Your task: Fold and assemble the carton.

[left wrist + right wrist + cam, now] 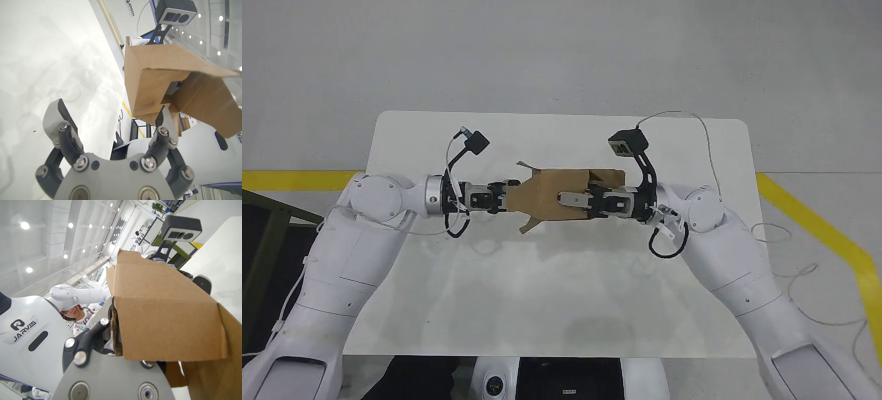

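Parted left jaws beside carton (149,81)

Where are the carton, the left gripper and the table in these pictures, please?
carton (542,190): top view, on its brown upper panel.
left gripper (111,104): left wrist view, midway between its open fingers.
table (542,290): top view, on bare white surface nearer the robot.

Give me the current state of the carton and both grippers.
carton: partly formed, end flaps unfolded, held by one wall.
left gripper: open, one fingertip at a carton flap's edge.
right gripper: shut on a carton wall.
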Tool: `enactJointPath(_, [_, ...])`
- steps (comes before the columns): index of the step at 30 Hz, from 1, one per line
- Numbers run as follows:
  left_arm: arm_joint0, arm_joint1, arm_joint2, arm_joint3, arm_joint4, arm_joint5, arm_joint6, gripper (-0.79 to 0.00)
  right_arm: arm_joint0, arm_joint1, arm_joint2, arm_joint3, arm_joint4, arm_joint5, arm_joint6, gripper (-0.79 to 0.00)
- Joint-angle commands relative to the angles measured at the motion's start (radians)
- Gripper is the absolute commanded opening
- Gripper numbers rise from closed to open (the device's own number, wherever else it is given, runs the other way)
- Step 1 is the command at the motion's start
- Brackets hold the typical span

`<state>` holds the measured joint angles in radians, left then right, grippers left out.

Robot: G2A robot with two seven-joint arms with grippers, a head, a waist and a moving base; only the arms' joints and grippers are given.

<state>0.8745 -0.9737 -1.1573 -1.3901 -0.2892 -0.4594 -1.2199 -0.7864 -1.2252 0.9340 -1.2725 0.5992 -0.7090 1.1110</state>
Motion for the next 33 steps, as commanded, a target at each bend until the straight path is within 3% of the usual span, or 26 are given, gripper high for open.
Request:
enactJointPath(1, [0.002,0.001,0.000,0.006,0.015,-0.004,0.004,0.000,-0.003,0.002,0.011,0.006,-0.001,-0.007,-0.007,-0.785])
enactJointPath(15, [0.032,0.008,0.012,-0.039,0.022,-0.002,-0.024,0.000,-0.018,-0.002,0.031,0.022,-0.072,-0.024,-0.088,-0.785])
enactJointPath(33, [0.012,0.008,0.016,-0.037,0.005,0.008,-0.007,0.000,0.007,-0.022,-0.029,0.029,-0.090,0.012,-0.029,-0.785])
